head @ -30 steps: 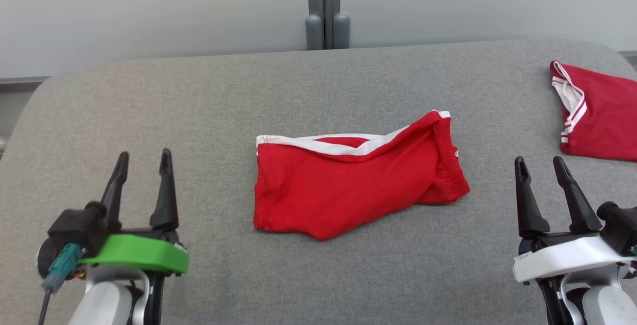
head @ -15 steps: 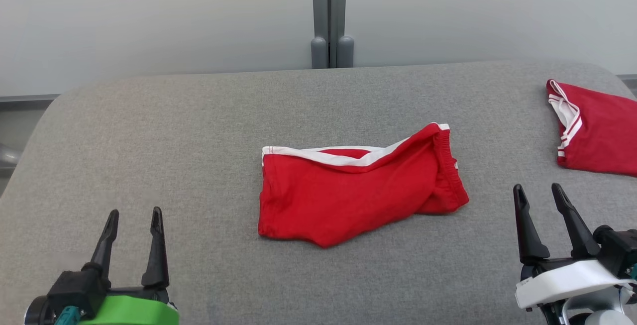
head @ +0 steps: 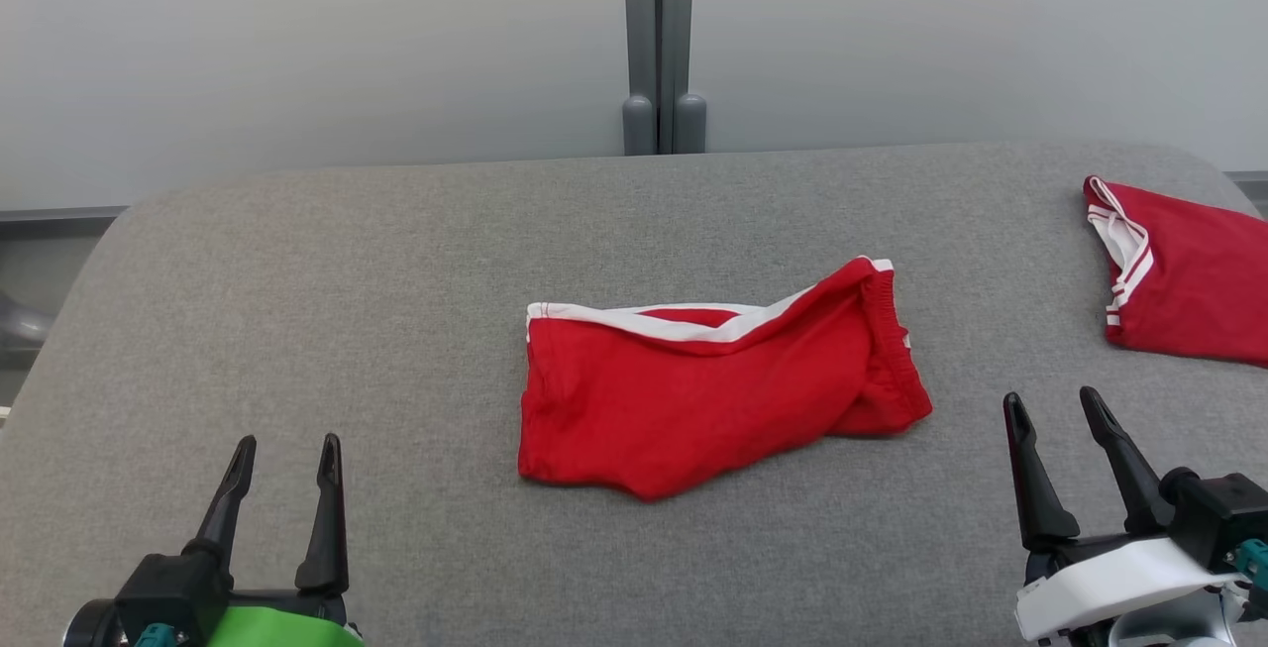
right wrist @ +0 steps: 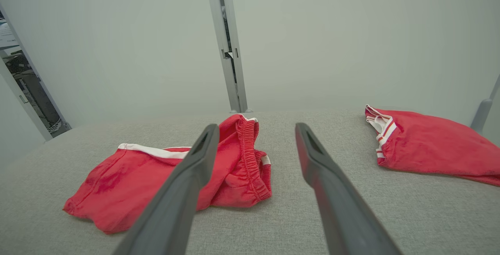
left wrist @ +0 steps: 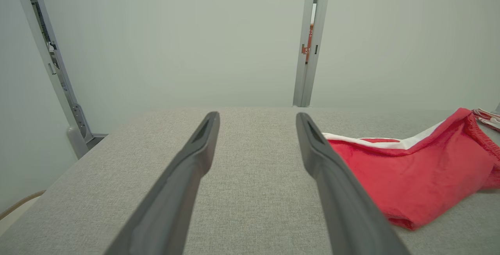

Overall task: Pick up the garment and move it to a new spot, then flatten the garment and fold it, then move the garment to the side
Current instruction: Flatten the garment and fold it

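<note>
Left tool [head: 287, 441]: nearest, at the lower left; fingers spread apart, holding nothing; drawn back toward the robot since a second ago.
Right tool [head: 1050, 396]: lower right, fingers likewise apart and empty; also pulled back, though less.
Camera: the whole head view has slid downward, so the head has moved, not the things.
Garment [head: 693, 399]: red shorts with white trim, loosely folded, lying mid-surface [head: 347, 280] between and beyond both tools; shape unchanged.
Between: bare grey cloth separates each tool from the garment.
Second red garment [head: 1189, 280]: at the far right edge, well apart, cut off by the frame.
Post [head: 659, 33]: grey, upright behind the far edge, against a pale wall [head: 297, 33].
</note>
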